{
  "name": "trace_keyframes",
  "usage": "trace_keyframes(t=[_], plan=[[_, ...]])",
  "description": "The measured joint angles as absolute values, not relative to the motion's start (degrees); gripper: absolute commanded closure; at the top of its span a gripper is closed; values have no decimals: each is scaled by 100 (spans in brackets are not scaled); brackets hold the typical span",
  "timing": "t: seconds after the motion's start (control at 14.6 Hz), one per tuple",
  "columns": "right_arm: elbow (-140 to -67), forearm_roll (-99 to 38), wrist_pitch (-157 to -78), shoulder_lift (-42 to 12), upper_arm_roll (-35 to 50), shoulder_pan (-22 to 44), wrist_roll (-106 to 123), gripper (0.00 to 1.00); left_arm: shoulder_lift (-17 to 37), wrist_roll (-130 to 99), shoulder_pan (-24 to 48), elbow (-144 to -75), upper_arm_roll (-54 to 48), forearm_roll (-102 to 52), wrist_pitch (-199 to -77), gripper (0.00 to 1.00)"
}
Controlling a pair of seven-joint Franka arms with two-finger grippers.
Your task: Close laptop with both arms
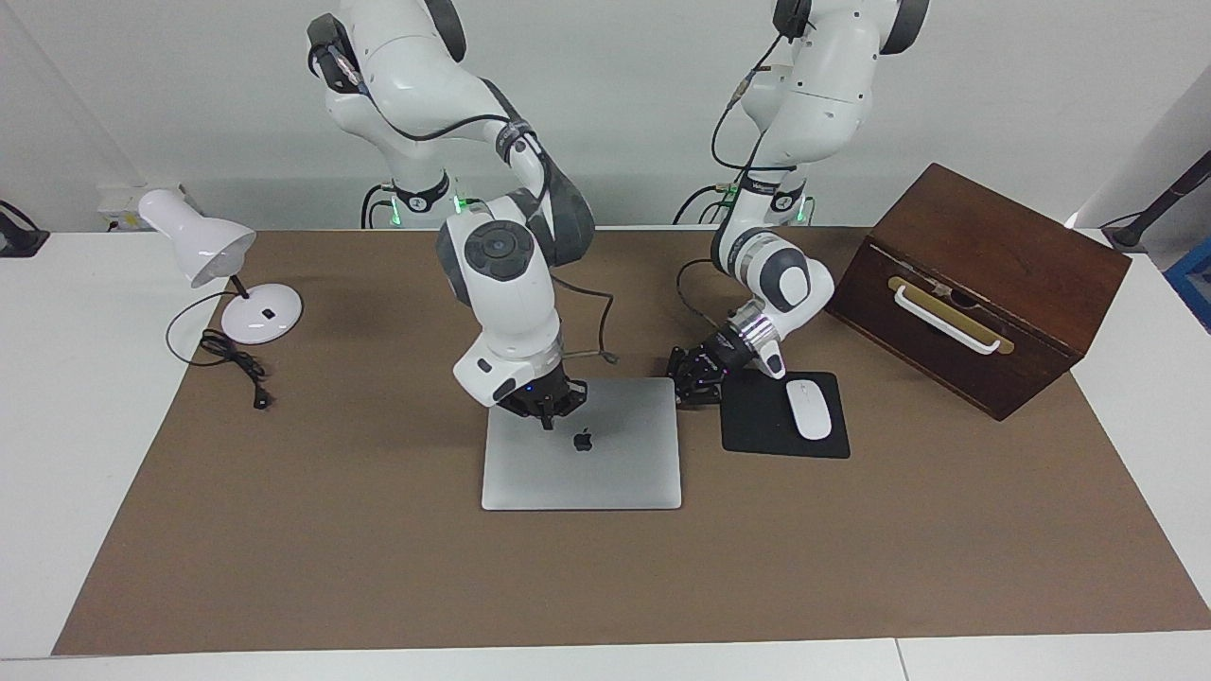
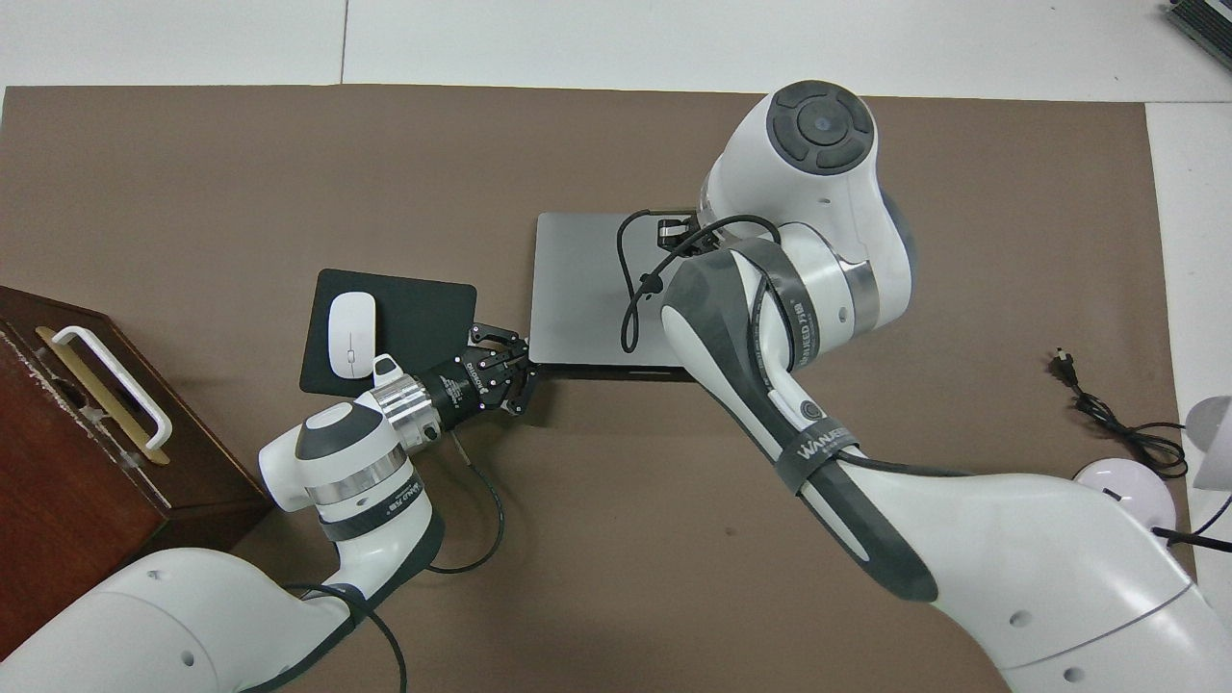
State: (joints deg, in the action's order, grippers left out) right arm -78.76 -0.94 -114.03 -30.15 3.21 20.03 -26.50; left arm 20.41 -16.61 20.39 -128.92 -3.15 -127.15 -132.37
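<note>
My left gripper (image 1: 693, 383) sits low at the laptop's (image 1: 605, 463) hinge-side corner, just beside the mouse pad (image 1: 757, 421); its fingers are shut, gripping nothing. The laptop lies flat and shut mid-table, so the closing looks done. My right gripper (image 1: 546, 409) hovers over the lid near the logo; I cannot tell its fingers' state.

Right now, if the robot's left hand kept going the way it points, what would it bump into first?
The left hand lies low, pointing at the closed laptop, at the corner nearest it; it would likely meet that corner first, though any gap is unclear.
</note>
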Motion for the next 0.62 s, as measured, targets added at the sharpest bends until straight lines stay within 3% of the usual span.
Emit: trace_keyframes(t=[0.62], plan=[[-7877, -86, -11050, -2387, 307, 1431, -1730, 100, 2042, -1660, 1932, -12911, -318, -12714, -13189, 100]])
